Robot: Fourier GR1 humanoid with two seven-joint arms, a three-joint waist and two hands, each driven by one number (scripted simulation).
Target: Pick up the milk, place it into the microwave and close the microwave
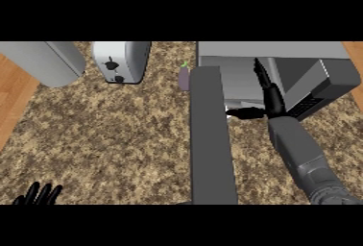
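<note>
The microwave (333, 77) stands at the upper right with its door (211, 144) swung wide open, a long grey slab reaching towards the lower edge. My right hand (272, 98) reaches into the cavity with straight fingers pointing far inward and the thumb (245, 114) sticking out to the left. It is open and curls round nothing. A pale grey-white shape (237, 86) lies in the cavity just left of the fingers; I cannot tell whether it is the milk. My left hand (39, 194) rests open at the lower left corner, fingers up.
A silver toaster (120, 62) stands at the back, left of the door. A large grey rounded object (42, 62) fills the upper left. A small purple vegetable with a green stem (184, 77) lies against the door's far end. Wooden floor shows beyond the counter's left edge (10, 96).
</note>
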